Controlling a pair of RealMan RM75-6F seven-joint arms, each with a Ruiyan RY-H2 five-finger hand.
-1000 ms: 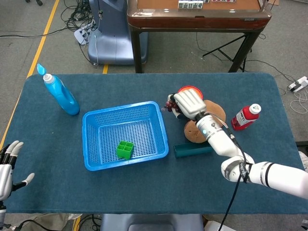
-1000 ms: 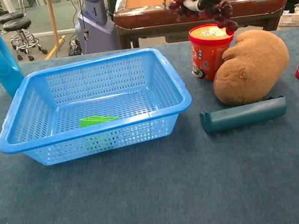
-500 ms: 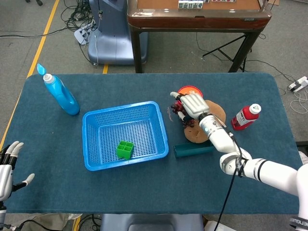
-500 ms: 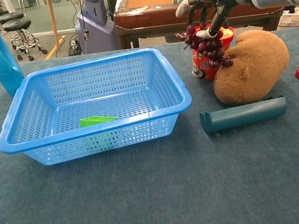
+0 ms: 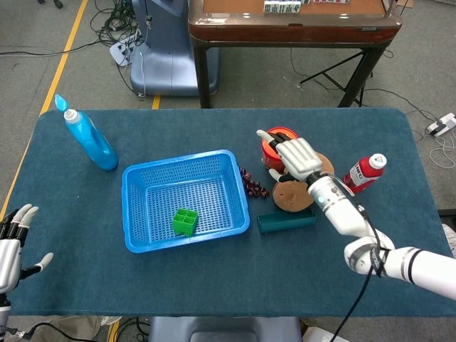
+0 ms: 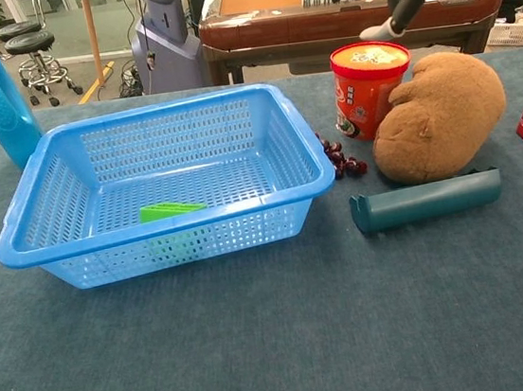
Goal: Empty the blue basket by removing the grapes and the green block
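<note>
Grapes set right of basket, block inside awaiting removal; right hand spread, empty; left hand spread, idle.

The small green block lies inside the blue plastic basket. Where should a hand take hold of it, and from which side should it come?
Probably from straight above. The green block sits on the floor of the blue perforated basket, near its front wall, and the raised walls bar any sideways approach. Its top shows open cells with thin ridges, so fingers could pinch two opposite outer faces or one ridge. The right hand, now open above the red-lidded cup, is nearer.
</note>
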